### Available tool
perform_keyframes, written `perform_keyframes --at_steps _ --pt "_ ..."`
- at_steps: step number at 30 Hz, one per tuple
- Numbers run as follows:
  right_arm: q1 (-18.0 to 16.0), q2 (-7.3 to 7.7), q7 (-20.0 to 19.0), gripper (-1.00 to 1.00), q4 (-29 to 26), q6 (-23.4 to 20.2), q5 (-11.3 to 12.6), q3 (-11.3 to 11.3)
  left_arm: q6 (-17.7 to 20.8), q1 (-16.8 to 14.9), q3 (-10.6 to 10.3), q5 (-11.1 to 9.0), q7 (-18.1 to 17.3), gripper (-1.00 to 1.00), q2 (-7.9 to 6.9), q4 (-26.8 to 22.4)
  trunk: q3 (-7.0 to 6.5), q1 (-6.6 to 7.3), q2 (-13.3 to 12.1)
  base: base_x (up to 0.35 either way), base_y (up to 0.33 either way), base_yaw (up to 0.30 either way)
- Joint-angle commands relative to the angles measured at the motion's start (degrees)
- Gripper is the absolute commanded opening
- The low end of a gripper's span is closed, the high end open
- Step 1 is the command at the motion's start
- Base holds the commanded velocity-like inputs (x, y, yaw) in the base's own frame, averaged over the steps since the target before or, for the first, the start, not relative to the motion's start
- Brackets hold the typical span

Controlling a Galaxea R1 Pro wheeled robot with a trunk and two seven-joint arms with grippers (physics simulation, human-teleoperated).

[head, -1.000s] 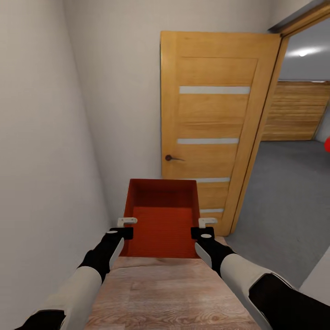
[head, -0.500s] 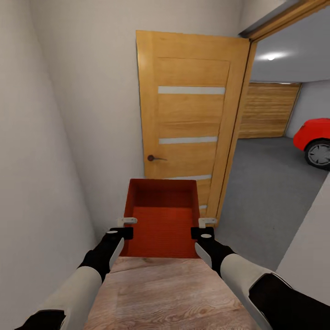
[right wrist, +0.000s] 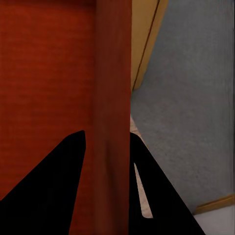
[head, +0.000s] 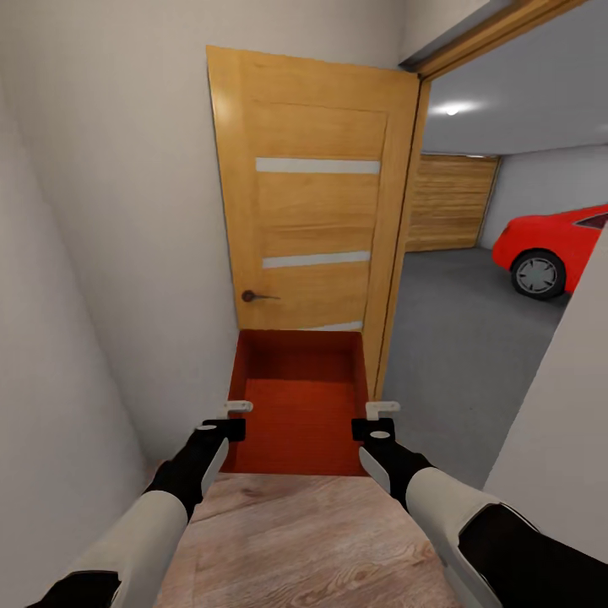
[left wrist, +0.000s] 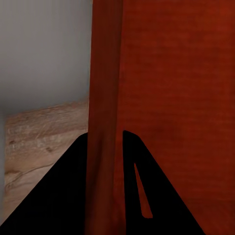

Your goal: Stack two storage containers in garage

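One orange-red storage container [head: 300, 405] hangs in front of me above the light wood plank floor [head: 304, 540]. My left gripper [head: 232, 418] is shut on its left wall and my right gripper [head: 376, 420] on its right wall. The left wrist view has that thin wall [left wrist: 103, 98] between the black fingers of the left gripper [left wrist: 105, 142]. In the right wrist view the other wall [right wrist: 112, 73] is pinched by the right gripper [right wrist: 107, 139]. Through the doorway lies the garage with its dark grey floor [head: 456, 355].
An open wooden door [head: 317, 211] stands straight ahead, just past the container. A white wall [head: 51, 338] is close on the left and another wall [head: 566, 405] on the right. In the garage are a red car [head: 553, 245] and a plank door [head: 447, 203].
The view has swung to the right: the door sits further left in the picture and the red car has come into sight. Both grippers hold the container as before.
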State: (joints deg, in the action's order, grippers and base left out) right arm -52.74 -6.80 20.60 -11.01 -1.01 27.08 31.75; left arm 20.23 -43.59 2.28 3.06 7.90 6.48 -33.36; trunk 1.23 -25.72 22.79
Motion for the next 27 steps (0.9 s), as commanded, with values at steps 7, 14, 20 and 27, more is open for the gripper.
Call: perform_keyframes --at_steps 7,14,20,27 --pt "-0.08 -0.49 0.05 -1.0 -0.15 0.92 -0.96 -1.08 0.37 -0.01 0.95 0.1 -0.2 -1.0 0.45 -0.04 0.12 -0.06 0.13 0.244 0.214 -0.256" --pt "-0.08 -0.49 0.05 -1.0 -0.15 0.92 -0.98 -1.08 0.34 -0.01 0.94 0.1 -0.26 -1.0 0.44 -0.04 0.12 -0.06 0.13 0.246 0.215 -0.256" --pt "-0.08 -0.49 0.05 -1.0 -0.15 0.92 -0.98 -1.08 0.33 -0.01 0.96 0.11 -0.26 -1.0 0.42 -0.04 0.12 -0.06 0.13 0.246 0.214 -0.256" --pt "-0.08 -0.47 0.05 -1.0 -0.15 0.92 -0.9 -1.08 0.33 -0.01 0.94 0.15 -0.16 -1.0 0.4 -0.04 0.12 -0.06 0.13 0.091 0.071 -0.06"
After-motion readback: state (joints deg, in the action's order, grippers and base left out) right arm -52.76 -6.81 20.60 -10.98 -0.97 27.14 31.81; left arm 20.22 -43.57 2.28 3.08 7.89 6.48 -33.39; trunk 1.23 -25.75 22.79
